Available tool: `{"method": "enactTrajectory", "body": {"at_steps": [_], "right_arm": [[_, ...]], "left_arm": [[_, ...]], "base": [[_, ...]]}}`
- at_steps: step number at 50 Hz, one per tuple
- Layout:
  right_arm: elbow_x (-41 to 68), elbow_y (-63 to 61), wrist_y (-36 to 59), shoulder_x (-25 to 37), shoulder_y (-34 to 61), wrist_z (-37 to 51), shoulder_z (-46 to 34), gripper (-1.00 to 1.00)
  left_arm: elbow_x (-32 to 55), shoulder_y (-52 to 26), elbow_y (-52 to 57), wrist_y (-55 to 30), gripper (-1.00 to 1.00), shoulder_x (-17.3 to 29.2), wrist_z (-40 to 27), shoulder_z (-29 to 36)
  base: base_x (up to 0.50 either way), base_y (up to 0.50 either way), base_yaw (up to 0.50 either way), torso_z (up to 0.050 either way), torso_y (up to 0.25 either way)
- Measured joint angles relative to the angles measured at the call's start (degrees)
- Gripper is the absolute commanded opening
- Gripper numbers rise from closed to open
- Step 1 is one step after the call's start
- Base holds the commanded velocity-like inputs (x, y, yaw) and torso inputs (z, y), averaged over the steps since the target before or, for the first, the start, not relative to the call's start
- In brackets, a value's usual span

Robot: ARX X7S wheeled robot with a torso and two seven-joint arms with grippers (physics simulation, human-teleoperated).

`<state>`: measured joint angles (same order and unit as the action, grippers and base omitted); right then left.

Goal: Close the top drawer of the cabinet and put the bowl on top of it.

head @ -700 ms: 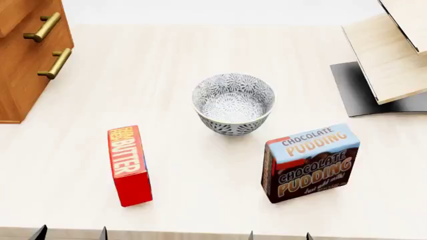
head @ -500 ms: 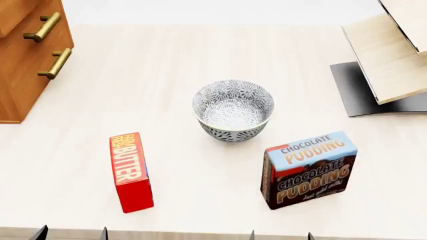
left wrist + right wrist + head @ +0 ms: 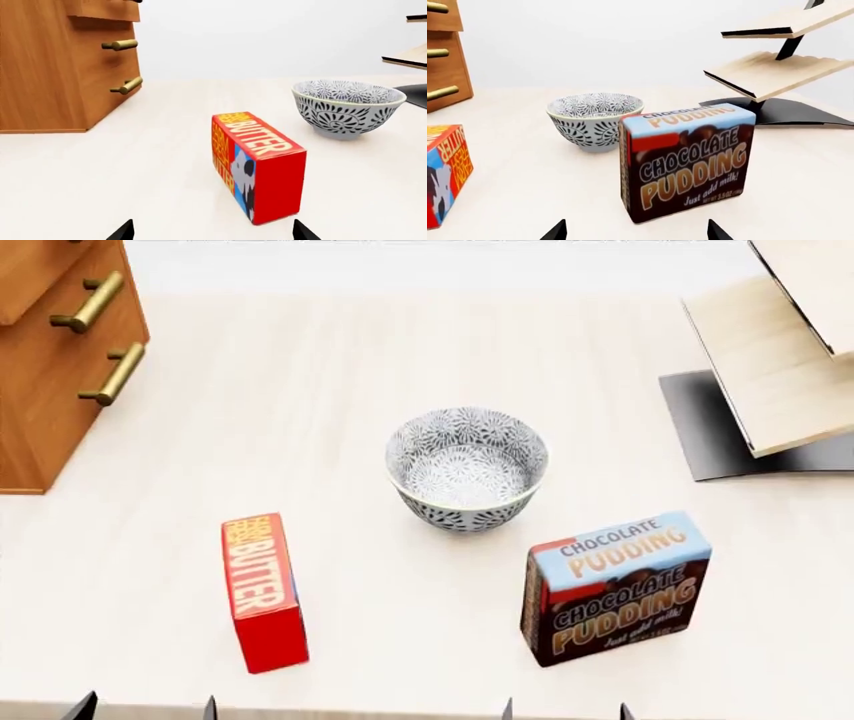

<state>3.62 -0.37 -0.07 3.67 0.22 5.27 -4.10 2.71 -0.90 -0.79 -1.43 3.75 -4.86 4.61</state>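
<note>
The bowl [image 3: 466, 468] stands upright on the pale counter [image 3: 347, 370], near its middle in the head view, apart from everything around it. It is white with a dense grey-blue floral pattern inside and out, and nothing lies in it.

The cabinet [image 3: 54, 370] sits at the far left of the counter. In the head view only its right corner shows, with two brass bar handles on stacked drawer fronts. In the left wrist view the top drawer [image 3: 107, 10] juts forward past the fronts below it — it stands partly pulled out. The cabinet's top surface is out of frame in every view.

A red butter box [image 3: 263, 591] lies on the counter nearer the robot and to the left of the bowl, its long side running away from the robot. A chocolate pudding box [image 3: 617, 586] stands on edge to the right of the bowl, label facing the robot and slightly tilted back. Neither box touches the bowl.

At the far right, a pale wood structure [image 3: 787, 350] with slanted shelves rises from a black base.

Left end effector [image 3: 212, 234]: only two dark fingertips show at the frame edge, set well apart — spread, gripping nothing. Right end effector [image 3: 635, 231]: the same, its two tips wide apart with the pudding box ahead of them, not touching it.
</note>
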Motion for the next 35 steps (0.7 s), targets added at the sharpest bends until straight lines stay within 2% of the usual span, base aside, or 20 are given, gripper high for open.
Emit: {"method": "enactTrajectory", "body": {"at_steps": [35], "right_arm": [[2.9, -0.5, 0.3, 2.4, 0.1, 2.5, -2.5, 1.0]], "left_arm": [[2.3, -0.2, 0.0, -0.2, 1.0, 2.3, -2.4, 2.9]], "base": [[0.0, 0.0, 0.0, 0.05, 0.058]]}}
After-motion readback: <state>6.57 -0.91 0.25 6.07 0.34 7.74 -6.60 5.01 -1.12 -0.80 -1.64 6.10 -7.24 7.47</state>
